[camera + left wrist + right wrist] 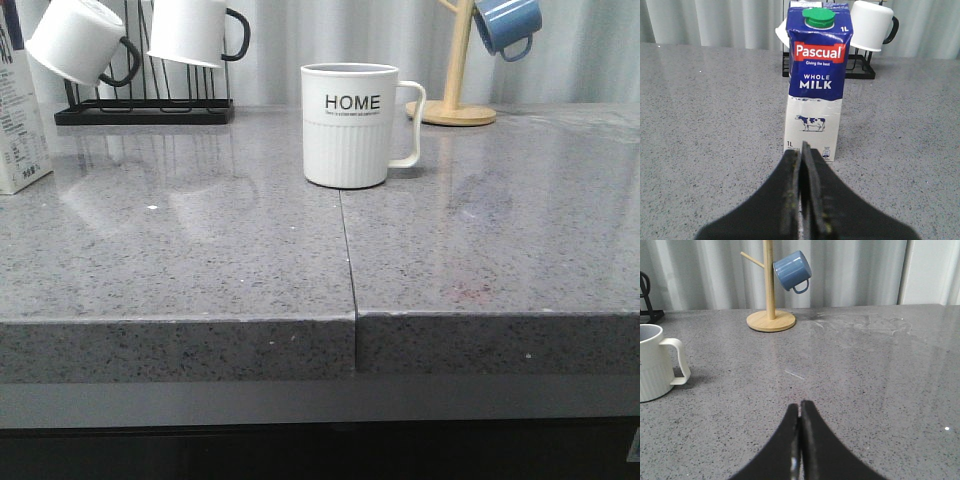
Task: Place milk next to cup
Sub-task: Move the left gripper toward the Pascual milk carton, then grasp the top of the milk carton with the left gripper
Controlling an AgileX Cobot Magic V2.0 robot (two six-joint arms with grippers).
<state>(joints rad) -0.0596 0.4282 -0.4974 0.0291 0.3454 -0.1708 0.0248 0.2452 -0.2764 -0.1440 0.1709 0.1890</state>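
Note:
The milk carton (815, 85), white with a blue top, a green cap and "WHOLE MILK", stands upright on the grey counter. In the front view only its edge (18, 120) shows at the far left. The cup (345, 125), a white ribbed mug with "HOME", stands mid-counter with its handle to the right; it also shows in the right wrist view (654, 362). My left gripper (803, 150) is shut and empty, a short way in front of the carton. My right gripper (800, 407) is shut and empty over bare counter, to the right of the cup. Neither gripper shows in the front view.
A black rack (145, 108) with white black-handled mugs (195, 30) stands at the back left, behind the carton. A wooden mug tree (455, 100) with a blue mug (507, 25) stands at the back right. A seam (347, 250) runs down the counter's middle.

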